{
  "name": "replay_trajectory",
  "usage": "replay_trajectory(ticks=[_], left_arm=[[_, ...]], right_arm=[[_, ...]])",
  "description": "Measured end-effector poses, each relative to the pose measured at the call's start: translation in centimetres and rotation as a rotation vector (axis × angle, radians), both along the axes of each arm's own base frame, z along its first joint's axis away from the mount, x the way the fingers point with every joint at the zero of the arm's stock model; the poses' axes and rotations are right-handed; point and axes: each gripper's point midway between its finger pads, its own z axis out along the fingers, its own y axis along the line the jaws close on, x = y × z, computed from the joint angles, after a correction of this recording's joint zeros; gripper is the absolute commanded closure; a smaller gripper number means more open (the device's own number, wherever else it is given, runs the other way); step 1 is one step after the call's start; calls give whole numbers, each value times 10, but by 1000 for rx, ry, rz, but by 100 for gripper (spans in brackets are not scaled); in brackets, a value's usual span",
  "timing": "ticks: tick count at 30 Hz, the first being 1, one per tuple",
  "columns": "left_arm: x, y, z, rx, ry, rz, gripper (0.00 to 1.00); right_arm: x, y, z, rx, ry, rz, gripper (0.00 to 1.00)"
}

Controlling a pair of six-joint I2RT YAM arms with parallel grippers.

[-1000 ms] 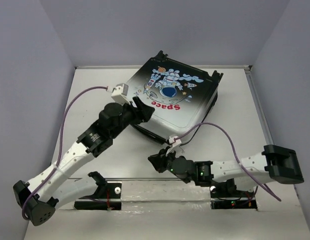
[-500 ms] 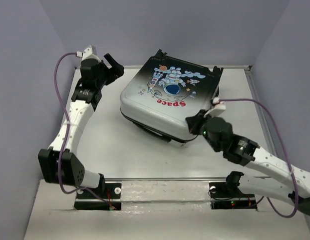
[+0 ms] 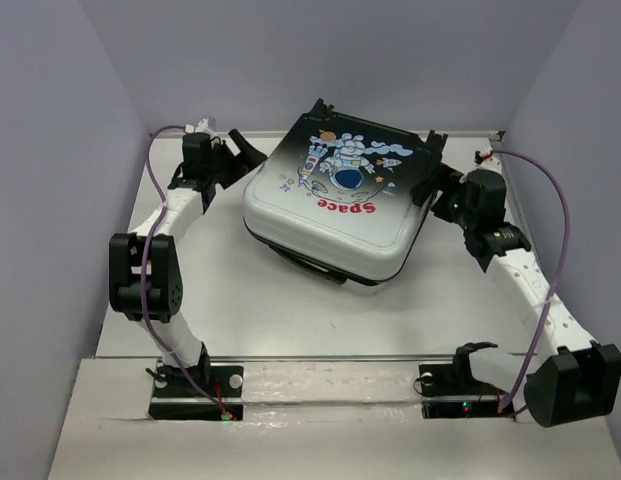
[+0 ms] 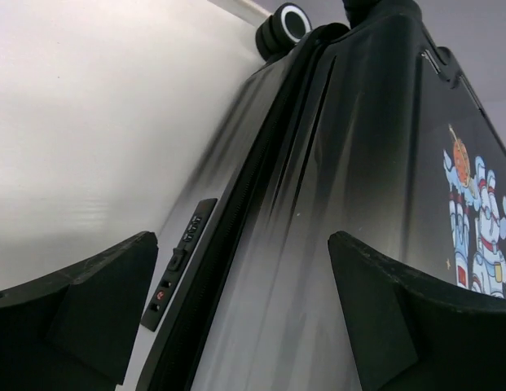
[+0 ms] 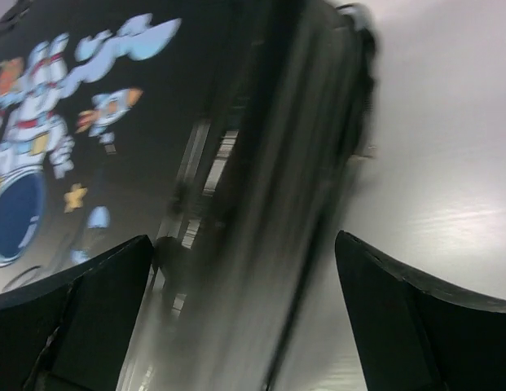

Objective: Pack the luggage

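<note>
Closed and lying flat with its astronaut print up, the luggage [image 3: 340, 200] rests on the white table [image 3: 240, 310] in the upper centre of the overhead view, its black wheels [image 3: 321, 108] along its upper edge. The left gripper [image 3: 240, 157] sits just beside the case's upper-left corner, the right gripper [image 3: 435, 192] just beside its right-hand edge. In both wrist views the black fingers [image 4: 90, 309] stand spread wide either side of the case's seam, jaws released and grasping nothing; the right wrist view is blurred.

Luggage [image 3: 335, 205] on table [image 3: 230, 300], between left tool [image 3: 245, 152], right tool [image 3: 431, 186]
</note>
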Motion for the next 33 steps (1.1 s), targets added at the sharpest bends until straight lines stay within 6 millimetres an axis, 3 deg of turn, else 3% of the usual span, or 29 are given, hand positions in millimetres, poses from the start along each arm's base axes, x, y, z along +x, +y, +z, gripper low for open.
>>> replay_trajectory(ticks=[4,8,11,14,17,20,24,28,31,33], left_arm=[[-15,-7,-4,-59,-59,42,1],[-42,-7,-2,-67,-116,122,1],[-72,-10,12,-99,-184,169,1],[-123,-43,28,-99,-258,61,1],[-162,-37,18,-98,-259,61,1],[-183,-31,22,-84,-245,67,1],[-197,-26,23,-44,-204,73,1],[-199,-23,34,32,-176,57,1],[-194,-18,57,89,-170,56,1],[-185,-14,88,85,-207,57,1]], right_arm=[[23,47,-10,103,28,206,8],[47,41,-14,132,23,224,10],[71,44,-6,118,-5,244,11],[101,59,-2,123,-29,305,10],[129,80,3,139,-37,371,6],[145,101,6,168,-35,432,3],[145,120,15,170,-22,477,0],[133,121,30,140,-16,497,0],[114,119,47,124,-19,522,0],[87,128,82,131,-86,586,0]])
